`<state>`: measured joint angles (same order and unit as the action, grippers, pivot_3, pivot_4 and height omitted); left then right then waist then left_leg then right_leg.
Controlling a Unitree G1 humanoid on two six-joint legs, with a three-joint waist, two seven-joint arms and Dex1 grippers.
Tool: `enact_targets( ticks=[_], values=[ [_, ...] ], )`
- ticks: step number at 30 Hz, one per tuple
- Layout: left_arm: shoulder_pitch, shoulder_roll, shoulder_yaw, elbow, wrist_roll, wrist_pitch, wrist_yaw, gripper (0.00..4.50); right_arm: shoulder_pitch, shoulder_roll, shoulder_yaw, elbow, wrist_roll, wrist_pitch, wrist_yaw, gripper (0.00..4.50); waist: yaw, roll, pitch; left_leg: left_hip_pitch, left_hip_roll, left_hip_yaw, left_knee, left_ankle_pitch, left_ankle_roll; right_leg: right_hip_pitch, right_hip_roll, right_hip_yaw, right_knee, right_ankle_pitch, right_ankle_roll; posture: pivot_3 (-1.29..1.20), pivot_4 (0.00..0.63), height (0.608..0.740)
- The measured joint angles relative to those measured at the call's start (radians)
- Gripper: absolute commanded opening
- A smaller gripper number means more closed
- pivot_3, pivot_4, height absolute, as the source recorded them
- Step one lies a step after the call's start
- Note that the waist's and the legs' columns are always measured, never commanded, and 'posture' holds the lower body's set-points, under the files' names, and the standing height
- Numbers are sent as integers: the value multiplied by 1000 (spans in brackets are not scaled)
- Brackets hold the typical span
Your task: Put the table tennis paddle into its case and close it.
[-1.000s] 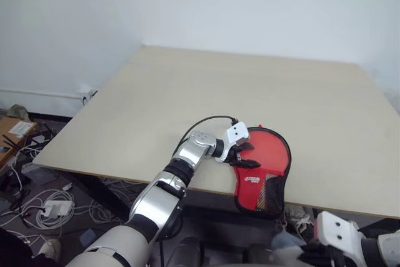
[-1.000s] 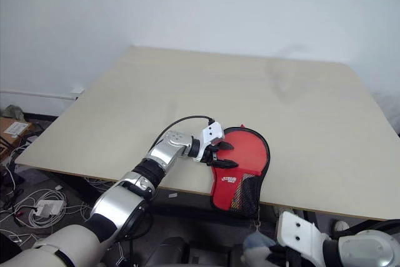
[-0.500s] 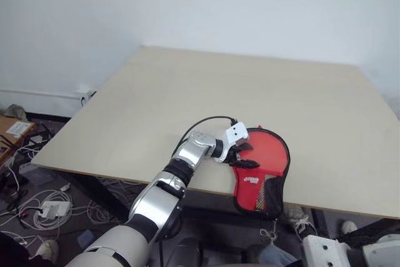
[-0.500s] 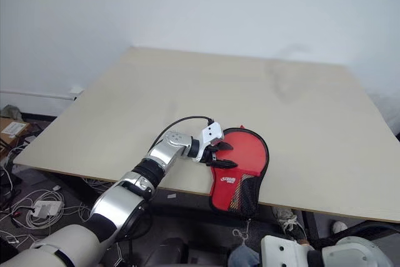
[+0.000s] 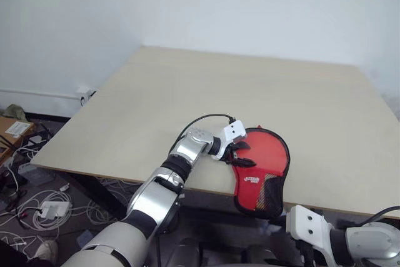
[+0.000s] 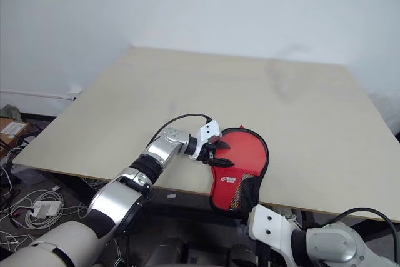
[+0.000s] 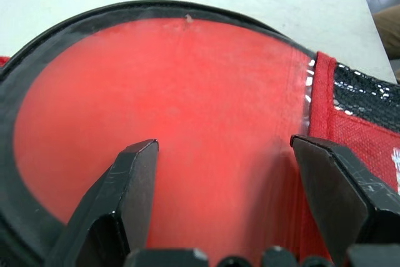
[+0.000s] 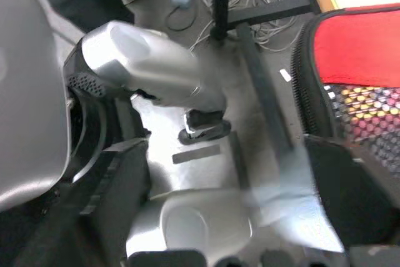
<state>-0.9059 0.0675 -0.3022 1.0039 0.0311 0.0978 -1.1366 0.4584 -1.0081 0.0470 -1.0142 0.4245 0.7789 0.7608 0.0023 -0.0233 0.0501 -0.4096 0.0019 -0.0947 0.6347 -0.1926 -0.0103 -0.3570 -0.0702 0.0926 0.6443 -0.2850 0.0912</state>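
left tool point(image 7: 219, 173) is sitting spread wide, gripping nothing, on the case point(image 5: 262, 167) at the worktop point(image 5: 187, 92) edge, right tool point(image 8: 231, 179) is gaping empty below, so zipping looks next.

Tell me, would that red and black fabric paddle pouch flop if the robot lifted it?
Probably somewhat: the red and black fabric paddle pouch is soft cloth with mesh. Its narrow end hangs past the beige table edge without drooping much, so something stiff may be inside. It looks light and unlikely to roll.

Wide bare table point(image 5: 187, 92) beyond the case point(image 5: 265, 161) (overhanging the near edge), left tool point(image 5: 240, 154) over it.
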Motion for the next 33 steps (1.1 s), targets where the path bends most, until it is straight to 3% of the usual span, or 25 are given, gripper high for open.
enact_targets(
  ticks=[5,9,12,14,20,28,33],
  values=[
    [-46,29,31,64,-8,9,-36,3582,-104,110,-71,43,27,59,-86,4294,0,0,0,-1,0,0,0,0,0,0,0,0,0,1,0,0,0,740],
    [-98,45,68,115,-14,10,-69,3582,-289,361,-173,184,44,113,-271,4294,0,0,1,-2,0,0,-1,0,0,-1,0,0,0,2,-1,0,0,740],
    [-139,53,101,121,-30,10,-93,3582,-363,436,-237,251,44,140,-363,4294,5,2,1,-3,-1,0,-2,0,1,-1,0,0,0,2,0,0,0,740],
    [-144,73,116,124,-32,10,-122,3582,-461,544,-291,337,40,187,-469,4294,-1,3,1,-2,0,0,-4,0,1,-2,1,1,0,2,0,0,0,740],
    [-88,99,125,118,-33,44,-167,3582,-636,716,-438,582,-2,255,-700,4294,-4,8,1,-2,0,1,-5,1,1,-4,2,2,3,2,-1,0,0,740],
    [-30,92,127,50,-39,83,-170,3582,-751,724,-430,821,-38,265,-736,4294,-6,12,1,-2,0,1,-5,2,2,-4,1,3,3,4,-4,0,0,740],
    [16,94,128,-8,-45,86,-161,3582,-792,715,-397,911,-39,266,-687,4294,-25,16,1,-2,0,1,-5,2,2,-4,1,3,4,4,-4,0,0,740]
  ],
)
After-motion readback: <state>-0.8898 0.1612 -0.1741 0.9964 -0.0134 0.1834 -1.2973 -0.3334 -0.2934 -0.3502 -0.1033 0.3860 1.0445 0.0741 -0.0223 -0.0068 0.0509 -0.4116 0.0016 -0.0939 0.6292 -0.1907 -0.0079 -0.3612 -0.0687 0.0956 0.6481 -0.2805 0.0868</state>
